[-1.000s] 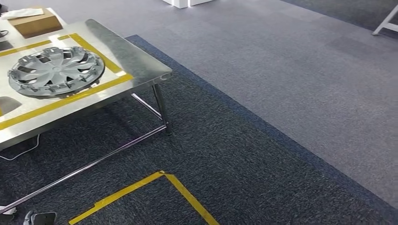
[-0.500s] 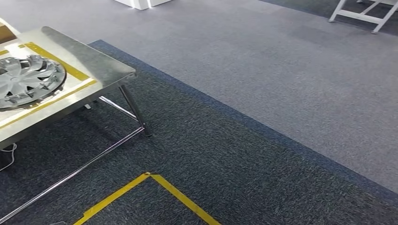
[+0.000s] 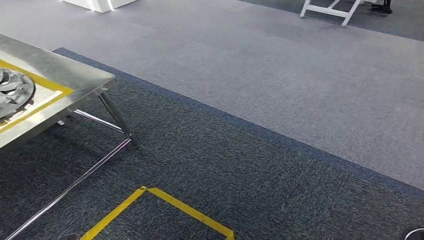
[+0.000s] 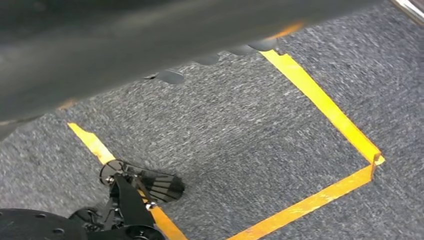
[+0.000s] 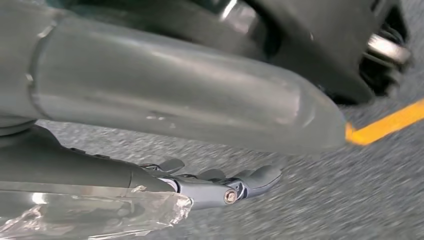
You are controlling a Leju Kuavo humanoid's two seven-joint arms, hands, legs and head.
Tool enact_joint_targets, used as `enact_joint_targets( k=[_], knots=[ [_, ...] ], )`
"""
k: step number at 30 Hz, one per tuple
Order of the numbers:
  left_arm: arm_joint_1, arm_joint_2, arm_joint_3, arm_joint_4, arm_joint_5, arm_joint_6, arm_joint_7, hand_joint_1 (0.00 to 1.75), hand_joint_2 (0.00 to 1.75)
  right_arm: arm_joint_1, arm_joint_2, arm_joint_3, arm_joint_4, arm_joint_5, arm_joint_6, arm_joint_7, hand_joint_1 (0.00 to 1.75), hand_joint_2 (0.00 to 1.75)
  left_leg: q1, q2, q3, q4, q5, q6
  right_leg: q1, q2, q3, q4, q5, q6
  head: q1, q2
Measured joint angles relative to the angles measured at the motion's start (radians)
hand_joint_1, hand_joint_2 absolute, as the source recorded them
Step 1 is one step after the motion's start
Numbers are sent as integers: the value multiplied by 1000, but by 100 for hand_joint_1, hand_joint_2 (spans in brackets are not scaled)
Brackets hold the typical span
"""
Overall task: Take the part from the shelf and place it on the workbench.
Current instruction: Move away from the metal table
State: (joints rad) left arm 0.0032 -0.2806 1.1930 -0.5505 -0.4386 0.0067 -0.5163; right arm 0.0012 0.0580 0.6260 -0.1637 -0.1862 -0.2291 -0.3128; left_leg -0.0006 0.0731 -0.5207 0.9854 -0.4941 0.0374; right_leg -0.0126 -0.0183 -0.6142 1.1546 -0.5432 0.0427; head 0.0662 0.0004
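A silver wheel cover (image 3: pixel 11 92) lies inside a yellow tape frame on the steel workbench (image 3: pixel 70 75), cut off by the picture's left edge in the head view. In the left wrist view my left hand (image 4: pixel 150 35) is a dark blurred band above the carpet, with its fingertips (image 4: pixel 170 76) free and nothing in it. Seen from the right wrist, my right hand (image 5: pixel 165 95) hangs over the carpet. Its fingers (image 5: pixel 245 182) are stretched out and hold nothing.
A yellow tape square (image 3: pixel 165 200) marks the dark carpet in front of me. The workbench's steel legs (image 3: pixel 117 120) stand to its left. Far back are a white frame (image 3: pixel 327 10) and a white base (image 3: pixel 97 4), across lighter grey carpet.
The camera has swung to the right: the workbench and wheel cover have slid toward the left edge, and more open carpet and the white frame have come into view.
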Motion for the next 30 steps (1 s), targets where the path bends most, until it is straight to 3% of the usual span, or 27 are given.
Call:
enact_joint_targets(
  k=[2,3,4,6,8,10,12,13,15,16,18,19,21,23,25,27,28,29,30],
  knots=[
    [-6,1,1,11,-3,3,-3,0,0,-4,0,0,0,0,-16,0,0,0,-6,20,2,1,-1,-4,11,-47,82,-134,34,-15,-1,0],
    [-8,1,2,16,-4,4,-4,0,0,-6,0,0,0,0,-20,0,0,0,-8,29,3,2,0,-8,16,-63,100,-166,38,-21,-1,0],
    [-10,2,3,20,-4,4,-4,0,0,-7,0,0,-1,0,-22,-1,0,0,-10,39,4,2,0,-13,19,-64,100,-175,37,-24,-2,0],
    [-15,3,5,26,-5,5,-4,0,0,-4,2,0,-1,0,-23,0,0,0,-8,49,7,4,-4,-23,16,-41,95,-180,45,-33,-1,0],
    [-18,5,6,29,-6,5,-5,0,0,-2,4,0,-1,0,-25,0,0,0,-4,7,-7,43,-40,-35,11,-20,95,-187,56,-44,-5,0],
    [-15,8,6,33,-17,9,-11,0,0,-5,6,0,-1,0,-36,3,0,0,2,-49,-57,162,-111,-43,9,5,89,-188,65,-52,-10,0],
    [-13,10,7,41,-33,14,-22,0,0,-5,8,0,-1,0,-55,12,0,0,5,-65,-105,273,-150,-47,10,33,82,-186,70,-54,-11,0],
    [-14,11,7,46,-39,14,-28,0,0,-4,8,0,-1,0,-63,17,0,0,5,-67,-109,282,-139,-47,10,47,80,-184,72,-53,-11,0],
    [-17,13,7,59,-45,10,-36,0,0,-1,9,0,-1,0,-69,24,0,0,8,-78,-65,187,-68,-45,10,74,79,-179,73,-50,-11,0],
    [-19,14,7,66,-47,9,-38,0,0,-1,9,0,-1,0,-70,24,0,0,11,-101,-34,121,-37,-43,10,87,76,-174,73,-47,-11,0],
    [-23,15,6,82,-52,7,-42,0,0,-3,11,0,-1,0,-67,24,0,0,15,-142,3,29,-8,-38,10,110,64,-164,74,-36,-10,0],
    [-25,16,6,90,-54,7,-45,0,0,-4,11,0,-1,0,-66,24,0,0,14,-152,5,18,-11,-36,8,121,57,-162,77,-29,-11,0],
    [-29,16,5,104,-57,8,-53,0,0,0,11,0,-1,0,-63,23,0,0,12,-133,4,11,-6,-26,3,132,42,-160,81,-15,-11,0],
    [-32,18,3,115,-61,15,-60,0,0,3,11,0,-1,0,-59,23,0,0,14,-108,3,3,2,-13,2,96,15,-121,57,-6,-7,0],
    [-32,21,3,124,-65,25,-67,0,0,0,11,0,-1,0,-53,23,0,0,14,-80,0,0,6,-7,2,44,-42,-6,-6,0,0,0],
    [-31,25,2,133,-70,33,-73,0,0,-2,11,0,-1,0,-47,22,0,0,12,-49,-3,0,6,-6,-1,27,-95,113,-53,8,2,0],
    [-32,27,2,136,-72,35,-75,0,0,-1,11,0,-1,0,-44,22,0,0,12,-35,-3,1,6,-7,-3,23,-99,129,-52,11,2,0],
    [-33,29,1,139,-77,38,-76,0,0,0,11,0,-1,0,-42,23,0,0,12,-22,-3,1,5,-8,-4,19,-81,104,-32,12,2,0],
    [-34,30,-1,142,-81,41,-78,0,0,1,11,-1,-1,0,-40,23,0,0,12,-11,-1,1,4,-9,-5,10,-43,42,-2,13,2,0]
  ],
)
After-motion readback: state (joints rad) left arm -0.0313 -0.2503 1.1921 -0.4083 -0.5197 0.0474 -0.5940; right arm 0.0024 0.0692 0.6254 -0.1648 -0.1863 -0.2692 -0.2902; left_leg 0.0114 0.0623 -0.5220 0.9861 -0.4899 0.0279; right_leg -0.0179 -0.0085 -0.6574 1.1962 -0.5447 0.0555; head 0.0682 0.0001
